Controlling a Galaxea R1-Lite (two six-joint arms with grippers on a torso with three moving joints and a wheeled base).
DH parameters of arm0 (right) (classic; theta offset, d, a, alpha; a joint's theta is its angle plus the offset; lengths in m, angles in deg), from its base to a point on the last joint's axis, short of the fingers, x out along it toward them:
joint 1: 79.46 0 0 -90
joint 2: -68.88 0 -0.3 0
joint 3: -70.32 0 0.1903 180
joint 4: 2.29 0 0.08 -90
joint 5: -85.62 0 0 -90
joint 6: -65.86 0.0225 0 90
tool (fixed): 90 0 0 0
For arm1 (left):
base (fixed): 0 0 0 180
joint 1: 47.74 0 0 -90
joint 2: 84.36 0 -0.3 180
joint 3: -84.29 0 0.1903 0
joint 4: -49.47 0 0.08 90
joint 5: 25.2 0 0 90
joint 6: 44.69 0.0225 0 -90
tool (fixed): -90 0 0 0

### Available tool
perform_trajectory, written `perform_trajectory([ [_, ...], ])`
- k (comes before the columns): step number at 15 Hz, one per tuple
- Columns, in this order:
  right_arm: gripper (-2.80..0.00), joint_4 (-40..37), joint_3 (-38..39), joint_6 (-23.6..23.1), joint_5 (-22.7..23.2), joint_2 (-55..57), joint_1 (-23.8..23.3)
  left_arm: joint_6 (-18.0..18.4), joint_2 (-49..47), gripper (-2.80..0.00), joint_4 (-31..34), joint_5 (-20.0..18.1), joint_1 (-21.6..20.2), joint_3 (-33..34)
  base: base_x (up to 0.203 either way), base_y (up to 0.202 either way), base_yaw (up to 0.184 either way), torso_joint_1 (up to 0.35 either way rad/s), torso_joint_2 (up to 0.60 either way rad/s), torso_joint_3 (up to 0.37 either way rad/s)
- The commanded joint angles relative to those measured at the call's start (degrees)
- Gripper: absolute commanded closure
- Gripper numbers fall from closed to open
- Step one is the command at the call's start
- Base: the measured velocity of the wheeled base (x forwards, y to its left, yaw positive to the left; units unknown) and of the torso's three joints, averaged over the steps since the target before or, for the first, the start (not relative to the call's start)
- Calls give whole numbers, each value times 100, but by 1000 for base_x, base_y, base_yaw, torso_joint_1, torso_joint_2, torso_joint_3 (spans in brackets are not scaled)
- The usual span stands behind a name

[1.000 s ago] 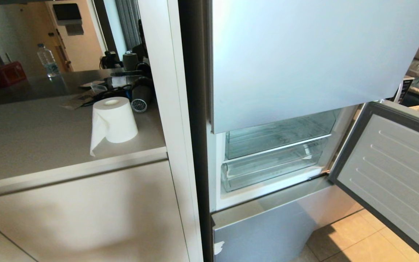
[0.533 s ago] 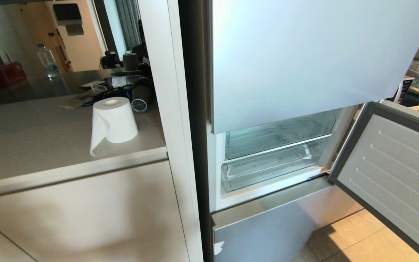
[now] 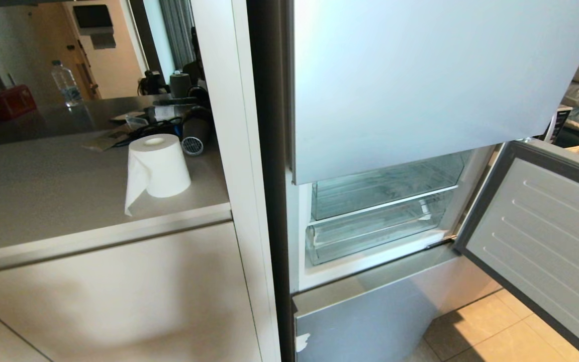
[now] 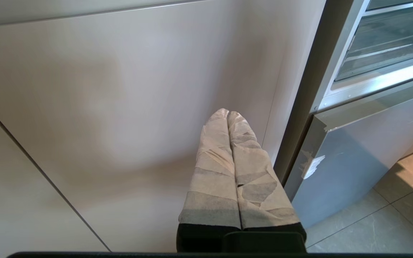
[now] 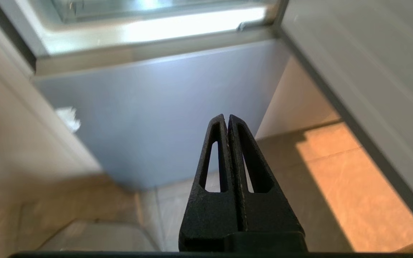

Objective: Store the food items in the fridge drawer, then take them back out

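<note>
We are facing the fridge point(image 3: 420, 85) with its middle door point(image 3: 546, 241) swinging open to our right. Inside the open compartment two clear drawers are sitting one above the other; the fridge drawer point(image 3: 370, 236), the shallow one with the low front lip, is lying at the bottom, pushed in, with the taller-fronted drawer point(image 3: 385, 186) just above it. We are seeing no food item in either drawer or anywhere else in the views.

Our left gripper point(image 4: 228, 111) is hanging in front of the pale cabinet front point(image 4: 120, 107) beside the fridge, its wrapped fingers point(image 4: 213, 172) pressing together with nothing between them. Our right gripper point(image 5: 226, 116) is pointing at the grey lower door point(image 5: 156, 107) of the fridge, above the tiled floor point(image 5: 335, 186), and its black fingers point(image 5: 253, 168) are also lying flat against each other, holding nothing. Neither arm is showing in the head view.

On the countertop point(image 3: 43, 201) to our left a white paper roll point(image 3: 156, 166) is standing near the front edge, and a water bottle point(image 3: 66, 83) is standing well apart from it, toward the far edge.
</note>
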Motion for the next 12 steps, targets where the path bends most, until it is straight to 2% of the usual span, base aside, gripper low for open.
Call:
perform_trajectory([
  [1,0,-4,1,-47,1,-753,-94,-5,-6,0,-1,1,-3,0,0,0,0,0,0,0],
  [3,0,0,1,81,-32,-1184,-99,-10,2,0,-1,1,-3,0,0,0,0,0,0,0],
  [5,0,18,0,280,-86,-1123,-103,-10,2,0,-1,1,-2,0,0,0,0,0,0,0],
  [12,0,18,0,280,-86,-1123,-103,-10,-6,0,-1,1,5,0,0,0,0,0,0,0],
])
